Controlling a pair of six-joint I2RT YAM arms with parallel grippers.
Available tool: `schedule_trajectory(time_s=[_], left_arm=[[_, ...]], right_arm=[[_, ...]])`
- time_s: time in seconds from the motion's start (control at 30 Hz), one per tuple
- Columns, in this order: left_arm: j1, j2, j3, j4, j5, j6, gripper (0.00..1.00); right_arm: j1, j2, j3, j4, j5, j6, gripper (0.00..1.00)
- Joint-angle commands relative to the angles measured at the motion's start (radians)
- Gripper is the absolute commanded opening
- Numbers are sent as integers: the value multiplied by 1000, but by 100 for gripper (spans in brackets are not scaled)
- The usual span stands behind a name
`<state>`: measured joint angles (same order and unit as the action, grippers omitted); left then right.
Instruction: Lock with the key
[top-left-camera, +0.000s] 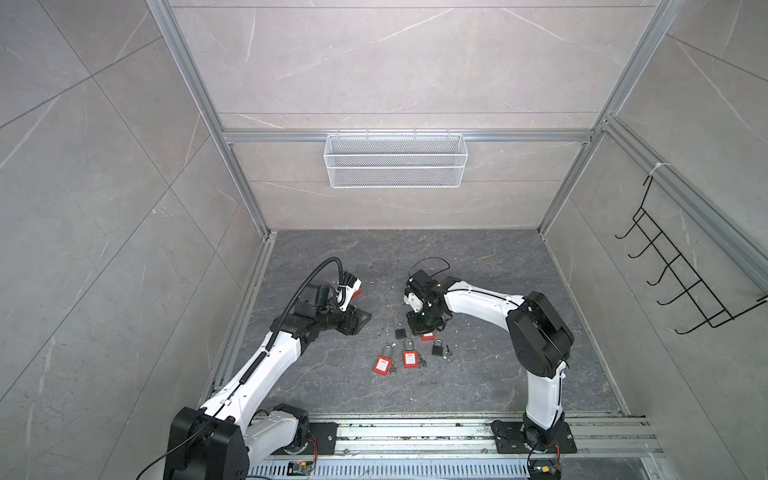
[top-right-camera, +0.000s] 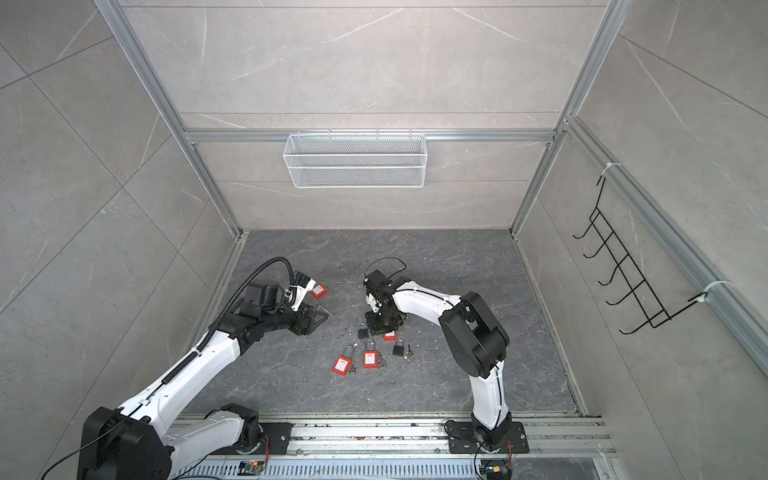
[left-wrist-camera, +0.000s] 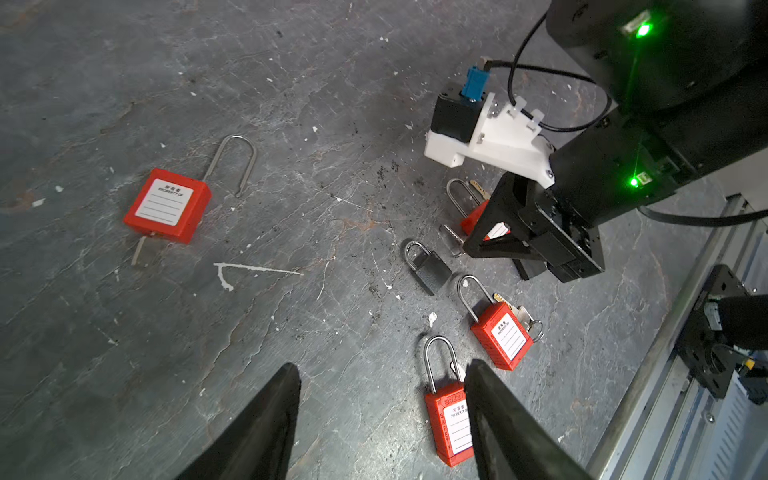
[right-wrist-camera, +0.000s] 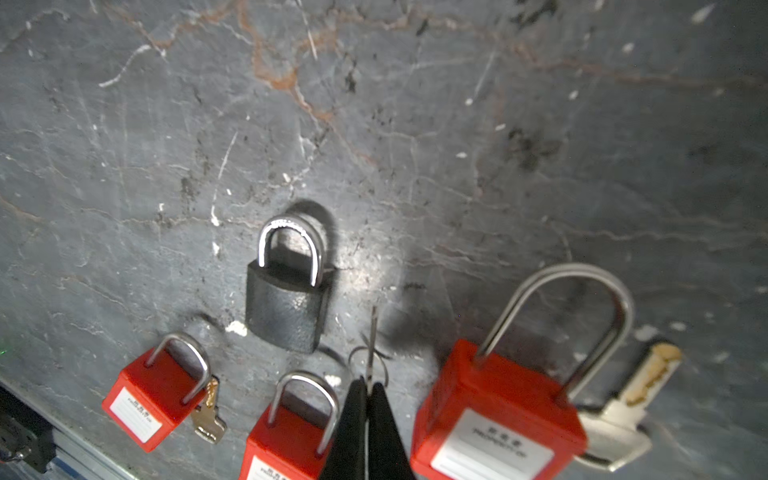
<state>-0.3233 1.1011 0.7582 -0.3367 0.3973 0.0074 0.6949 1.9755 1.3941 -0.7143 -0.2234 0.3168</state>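
Two pincers: the right pincer (right-wrist-camera: 368, 388) was clenched, the left pincer (left-wrist-camera: 382, 368) released.
Right grasp: its black wedge fingers (right-wrist-camera: 388, 432) met on a thin metal key (right-wrist-camera: 373, 328), seen edge-on, the blade poking out past the tips.
Left gap: two tapered black fingertips (left-wrist-camera: 270, 415) stood well apart with nothing between them, above the floor (left-wrist-camera: 208, 332).
Right arm pose: elbow raised high, forearm reaching toward the middle, wrist bent down so the pincer pointed at the floor.
Left arm pose: stretched low from its base, wrist tilted half down, the pincer aimed toward the middle.
Black padlock (right-wrist-camera: 286, 303): lay flat just beyond the key's tip, apart from it. It had a squat body with a pebbled matt finish and a short, bright arched shackle.
Long-shackle red padlock (right-wrist-camera: 498, 415): just beside the right pincer. It was a glossy plastic block with a white label and a tall steel loop, and a flat silver key (right-wrist-camera: 615, 428) lay beside it.
Smaller red padlocks (right-wrist-camera: 153, 399): two, on the pincer's other side, same glossy plastic.
Lone red padlock (left-wrist-camera: 168, 205): well apart from the group, near the left arm. One shackle leg was out of the body, and a key stub showed at its base.
Floor: dark grey slab, veined, scratched, flecked white.
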Motion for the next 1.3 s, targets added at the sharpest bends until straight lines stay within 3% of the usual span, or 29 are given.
schedule_trajectory(time_s=[0.0,0.37,0.57,0.7,0.97,1.27], left_arm=[[7,-23,5,12,-42,-68,66],[58,-29,18,-12,-123,-155,77],[125,110,130,-86,-147,-176,79],[129,304,284,-171,-204,-72,80],[128,722,629,-319,-332,79,79],[69,933,802,-325,-371,154,78]], right_arm=[[-2,26,58,-59,40,11,15],[13,-51,155,-99,129,108,33],[55,72,374,-125,214,258,37],[76,118,441,-115,253,339,39],[87,21,317,-68,285,376,42],[87,-129,102,-23,286,398,43]])
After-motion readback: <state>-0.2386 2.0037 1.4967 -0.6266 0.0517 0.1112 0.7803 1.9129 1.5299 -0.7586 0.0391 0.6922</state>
